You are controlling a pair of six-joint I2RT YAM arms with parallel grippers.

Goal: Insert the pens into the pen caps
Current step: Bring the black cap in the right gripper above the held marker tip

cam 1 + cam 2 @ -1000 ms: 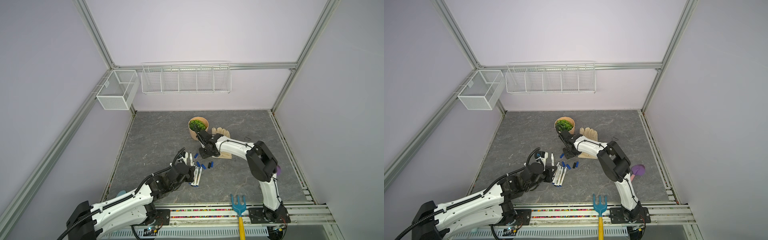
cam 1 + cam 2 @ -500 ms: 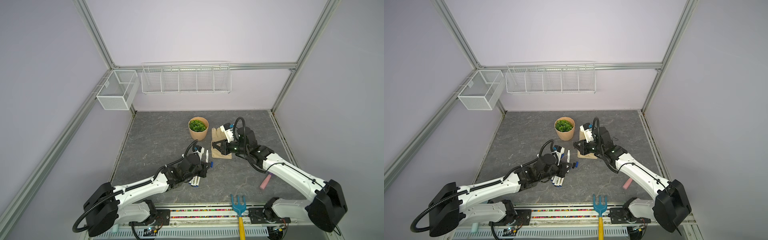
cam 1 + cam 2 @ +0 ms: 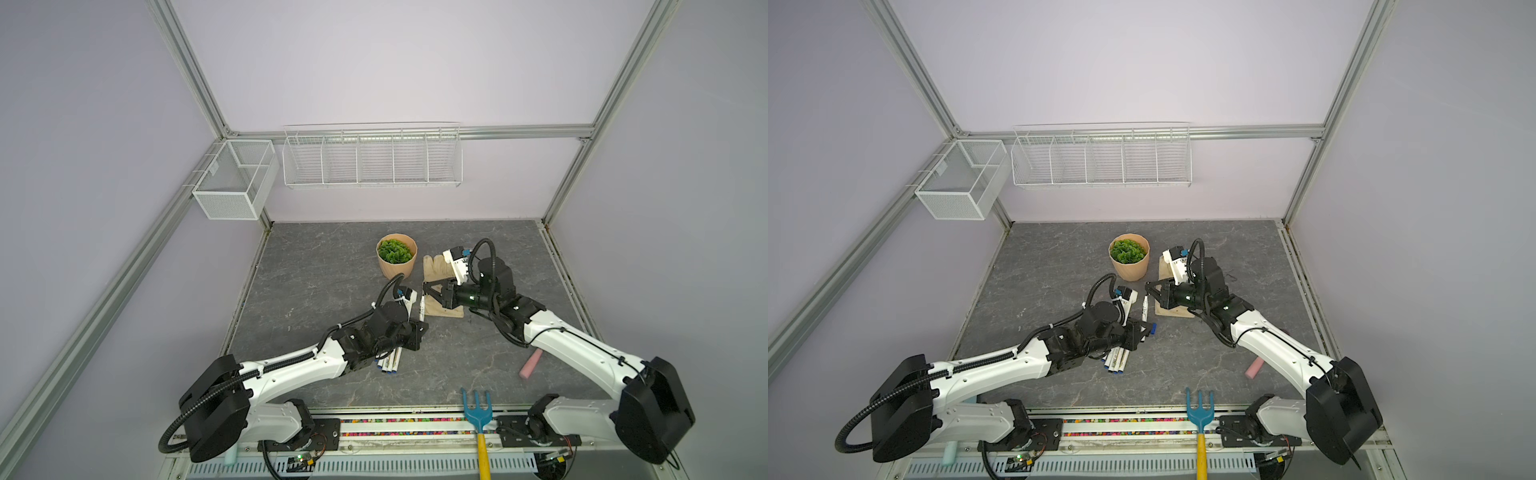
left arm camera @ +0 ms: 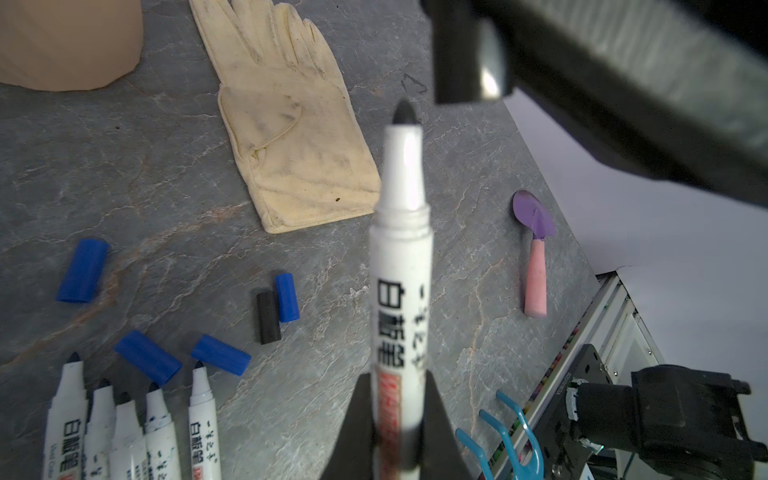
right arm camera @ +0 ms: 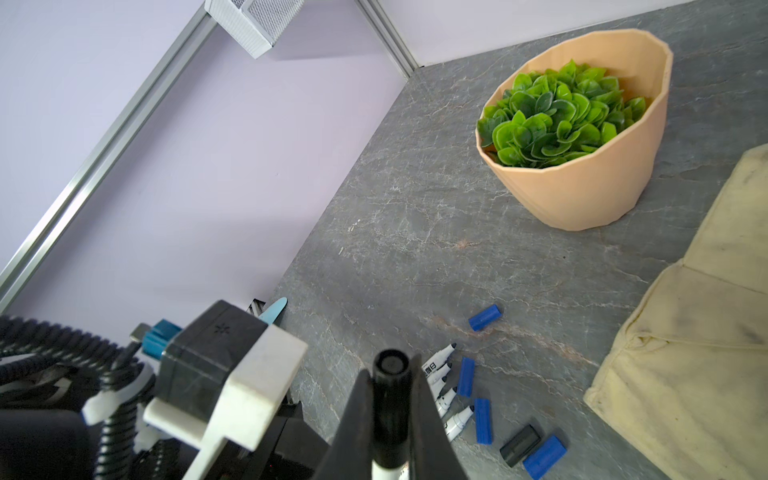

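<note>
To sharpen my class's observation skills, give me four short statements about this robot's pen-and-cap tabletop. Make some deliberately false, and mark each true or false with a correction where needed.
1. The left gripper grips a white-barrelled marker pen with a bare black tip. True.
2. That pen's tip already sits inside a cap. False: the tip is bare, and the right gripper holds a short black plastic cap separately.
3. Five loose caps lie on the grey stone-patterned table, four blue and one black. True.
4. The cream fabric glove lies inside the tan pot. False: it lies flat on the table beside the pot.
</note>
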